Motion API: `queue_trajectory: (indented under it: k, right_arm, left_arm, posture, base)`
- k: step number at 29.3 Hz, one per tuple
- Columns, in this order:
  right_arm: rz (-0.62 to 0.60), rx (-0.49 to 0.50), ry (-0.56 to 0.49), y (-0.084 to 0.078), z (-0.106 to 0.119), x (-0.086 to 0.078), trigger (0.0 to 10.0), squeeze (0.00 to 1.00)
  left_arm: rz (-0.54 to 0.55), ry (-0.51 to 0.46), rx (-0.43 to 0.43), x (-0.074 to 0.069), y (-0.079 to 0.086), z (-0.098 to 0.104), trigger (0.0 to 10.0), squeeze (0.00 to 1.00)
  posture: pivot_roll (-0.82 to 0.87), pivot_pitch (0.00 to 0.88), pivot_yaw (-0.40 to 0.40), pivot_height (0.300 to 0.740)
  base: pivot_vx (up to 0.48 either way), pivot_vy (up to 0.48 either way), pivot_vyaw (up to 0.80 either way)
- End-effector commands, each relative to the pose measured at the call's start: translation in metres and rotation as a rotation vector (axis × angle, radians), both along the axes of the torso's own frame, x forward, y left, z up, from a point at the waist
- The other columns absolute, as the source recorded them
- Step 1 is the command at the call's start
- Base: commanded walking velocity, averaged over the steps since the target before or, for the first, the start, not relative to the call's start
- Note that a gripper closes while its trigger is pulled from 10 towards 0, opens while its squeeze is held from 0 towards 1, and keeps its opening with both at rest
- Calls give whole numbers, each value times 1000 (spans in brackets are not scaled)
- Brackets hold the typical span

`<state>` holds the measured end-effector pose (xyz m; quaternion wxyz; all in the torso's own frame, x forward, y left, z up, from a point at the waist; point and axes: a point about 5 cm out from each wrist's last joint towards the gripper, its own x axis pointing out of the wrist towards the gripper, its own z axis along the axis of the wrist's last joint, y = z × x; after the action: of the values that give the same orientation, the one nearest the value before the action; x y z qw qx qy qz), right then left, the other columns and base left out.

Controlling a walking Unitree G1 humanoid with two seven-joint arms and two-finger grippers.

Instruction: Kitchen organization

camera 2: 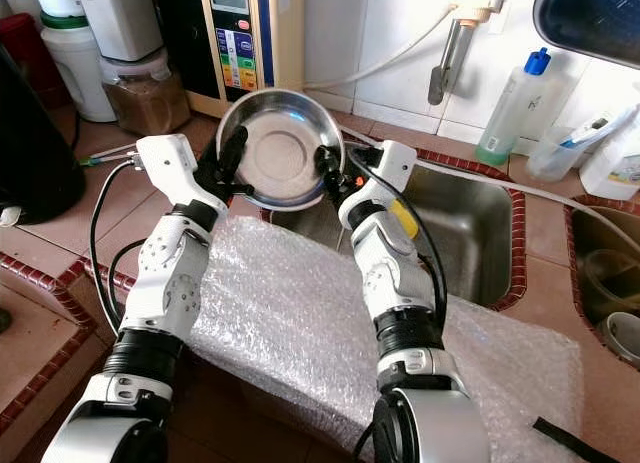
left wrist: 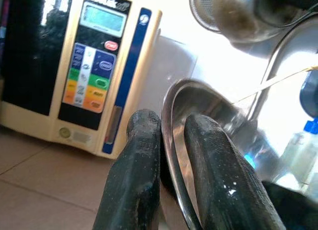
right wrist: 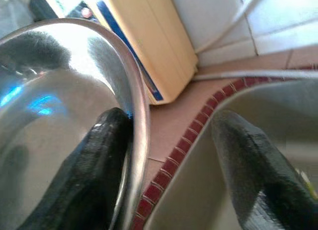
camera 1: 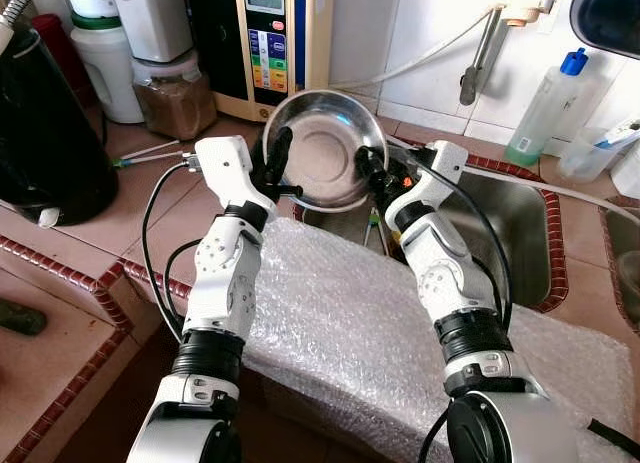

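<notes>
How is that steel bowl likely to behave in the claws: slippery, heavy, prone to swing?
Probably slippery: the bowl is polished steel, and the left claw pinches only its thin rim. It looks thin-walled, so likely light and stiff. The right claw has one finger inside and the other standing off, so the tilted bowl may pivot above the sink.

Bowl (camera 1: pixel 325 148) between both arms, before water machine (camera 1: pixel 268 45); sink (camera 1: pixel 520 233) right.
</notes>
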<state>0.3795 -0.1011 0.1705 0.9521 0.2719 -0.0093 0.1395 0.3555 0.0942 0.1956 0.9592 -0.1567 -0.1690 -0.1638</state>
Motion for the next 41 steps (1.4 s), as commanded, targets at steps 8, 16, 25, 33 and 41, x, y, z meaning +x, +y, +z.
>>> queue_trajectory:
  k: [8, 16, 25, 33, 41]
  right_arm:
    - [-45, 35, 88, -10, -10, 3, 0, 0]
    - [-35, 75, 115, -12, -12, 5, 0, 0]
    - [-60, 113, 121, -21, -10, 7, 0, 0]
    - [-145, 84, 101, -32, -8, 9, 0, 0]
    - [-218, 42, 99, -44, -8, 10, 0, 0]
  left_arm:
    - [-27, -77, -10, -3, -2, 15, 0, 0]
    - [-28, -74, -12, -3, -2, 14, 0, 0]
    - [-31, -61, 7, -3, -2, 9, 0, 0]
    - [-139, -4, 96, -8, -16, -4, 10000, 1000]
    - [-194, 38, 152, -13, -21, -20, 10000, 1000]
  posture:
    - [75, 0, -10, 740]
    - [74, 0, -9, 740]
    - [74, 0, -13, 740]
    - [76, 0, -15, 740]
    - [75, 0, -23, 740]
  base:
    - [0, 0, 0]
    - [0, 0, 0]
    - [0, 0, 0]
    - [0, 0, 0]
    - [0, 0, 0]
